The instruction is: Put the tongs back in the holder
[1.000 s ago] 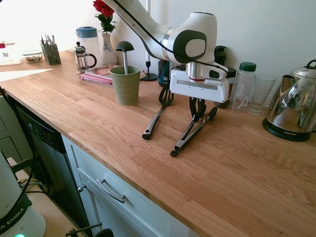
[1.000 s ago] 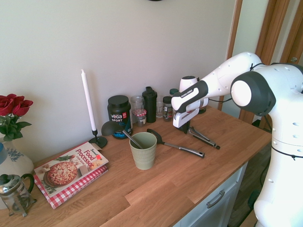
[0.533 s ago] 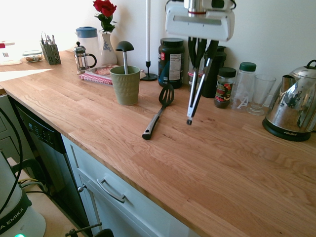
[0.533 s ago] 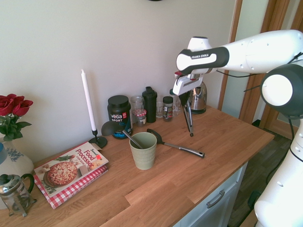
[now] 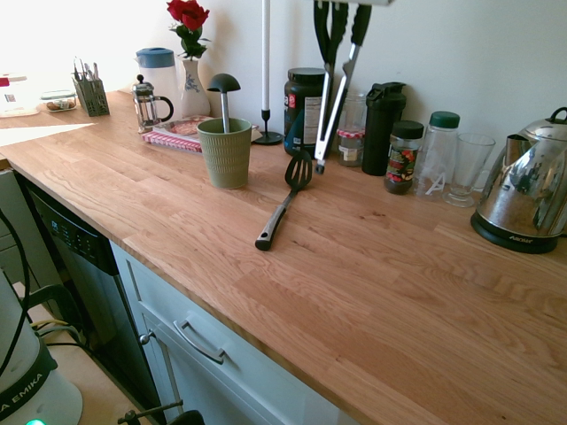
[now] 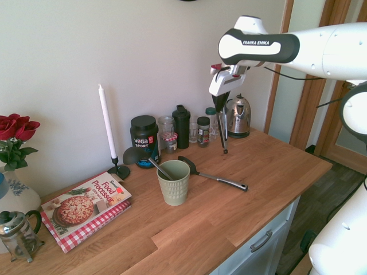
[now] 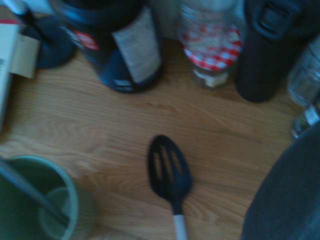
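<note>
The tongs hang almost upright in the air, black tips at the top in my gripper, which is shut on them. Their hinge end hangs just above the counter, beside the spatula's head. The silver arms run up out of the first exterior view's top edge. The olive-green ribbed holder stands on the counter, to the picture's left of the tongs, with a black ladle in it. From the other side the holder is in front of and left of the gripper. The wrist view shows the holder's rim.
A black slotted spatula lies on the counter between holder and tongs. Along the wall stand a black tub, bottles, jars, a glass, a kettle and a candle. A cookbook, French press and vase lie beyond the holder.
The tongs were lifted off the counter in the shut gripper, swung from slanted to nearly upright, and carried up and sideways toward the holder. The spatula and holder have not moved.
</note>
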Motion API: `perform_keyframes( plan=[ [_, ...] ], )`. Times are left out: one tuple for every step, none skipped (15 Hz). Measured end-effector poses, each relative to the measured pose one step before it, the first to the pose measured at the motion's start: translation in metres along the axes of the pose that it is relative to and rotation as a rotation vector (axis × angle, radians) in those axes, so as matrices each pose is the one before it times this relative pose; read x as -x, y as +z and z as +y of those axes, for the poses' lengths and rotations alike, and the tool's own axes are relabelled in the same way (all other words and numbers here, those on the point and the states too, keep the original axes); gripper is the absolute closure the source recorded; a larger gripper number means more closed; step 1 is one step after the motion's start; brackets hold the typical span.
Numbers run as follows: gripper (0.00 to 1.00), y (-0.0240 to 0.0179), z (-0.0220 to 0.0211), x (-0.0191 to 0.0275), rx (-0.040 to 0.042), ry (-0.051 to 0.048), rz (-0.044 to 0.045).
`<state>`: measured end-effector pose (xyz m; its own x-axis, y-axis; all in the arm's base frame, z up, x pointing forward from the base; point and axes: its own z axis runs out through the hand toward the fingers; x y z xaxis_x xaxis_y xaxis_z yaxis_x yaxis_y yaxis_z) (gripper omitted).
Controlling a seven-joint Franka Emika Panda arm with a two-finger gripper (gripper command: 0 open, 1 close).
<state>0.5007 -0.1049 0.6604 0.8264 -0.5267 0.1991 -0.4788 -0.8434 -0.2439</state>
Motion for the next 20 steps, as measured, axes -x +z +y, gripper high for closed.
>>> perform_keyframes(
  plan=[
    [1.00, -0.01863, -0.02163, 0.01845, -0.01941, -0.04668, 0.00231],
    [1.00, -0.01556, -0.02271, 0.01843, -0.01636, -0.04329, 0.00184],
    [1.00, -0.01175, -0.02379, 0.01638, -0.01371, -0.03477, 0.00268],
    [1.00, -0.00713, -0.02452, 0.01531, -0.01084, -0.03321, 0.00078],
    [1.00, -0.00031, -0.02044, 0.01139, -0.00460, -0.02865, -0.00397],
    [1.00, 0.00373, -0.01716, 0.00833, -0.00154, -0.02258, -0.00875],
    [1.00, 0.00527, -0.01249, 0.00659, 0.00134, -0.01839, -0.01139],
    [1.00, 0.00936, -0.00924, 0.00382, -0.00544, -0.00706, -0.00317],
    [1.00, 0.01545, -0.00803, 0.00308, -0.01217, 0.00536, 0.00060],
    [1.00, 0.01802, -0.00487, 0.00289, -0.01072, 0.00709, -0.00908],
    [1.00, 0.01731, -0.00341, 0.00113, -0.00693, 0.00254, -0.01117],
    [1.00, 0.01400, -0.00190, -0.00017, -0.00231, -0.00088, -0.00269],
    [1.00, 0.01079, 0.00086, -0.00194, -0.00137, 0.00116, 0.00344],
    [1.00, 0.00853, 0.00127, -0.00337, -0.00351, -0.00270, 0.01042],
    [1.00, 0.00592, 0.00055, -0.00320, -0.00259, -0.00467, 0.00646],
    [1.00, 0.00448, 0.00108, -0.00317, -0.00075, -0.00152, 0.00148],
    [1.00, 0.00535, 0.00143, -0.00266, 0.00211, 0.00300, -0.00393],
    [1.00, 0.00574, 0.00146, -0.00245, 0.00410, 0.00288, -0.00552],
    [1.00, 0.00674, 0.00209, -0.00294, 0.00484, 0.00410, -0.00702],
    [1.00, 0.00748, 0.00195, -0.00322, 0.00567, 0.00346, -0.00623]
  ],
)
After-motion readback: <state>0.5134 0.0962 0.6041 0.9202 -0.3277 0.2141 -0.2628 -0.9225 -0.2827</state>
